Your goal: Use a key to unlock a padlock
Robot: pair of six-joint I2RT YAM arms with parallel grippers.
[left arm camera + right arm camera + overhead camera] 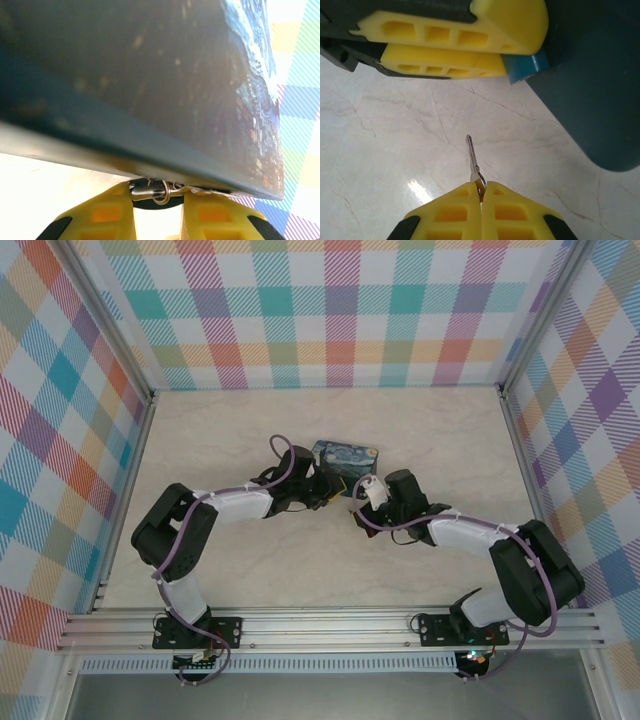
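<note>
In the left wrist view my left gripper (pixel 159 194) is shut on the padlock (pixel 148 190). Its silvery shackle, with a small wire ring on it, spans the gap between the yellow fingers (pixel 102 215). The right wrist view shows the padlock's blue body (pixel 526 67) poking out past the left gripper's fingers (pixel 470 27) at the top. My right gripper (pixel 481 190) is shut on the key (pixel 472 157) by its head. The thin blade points up toward the padlock, with a gap of bare table between them. From above, the left gripper (pixel 322 494) and right gripper (pixel 356 504) meet mid-table.
The blue starry-night tin (pixel 345 455) lies just behind both grippers, looming over the left fingers (pixel 150 85) and at the right of the key (pixel 592 85). The marble tabletop (pixel 250 570) is walled by checked panels (pixel 330 310) on three sides.
</note>
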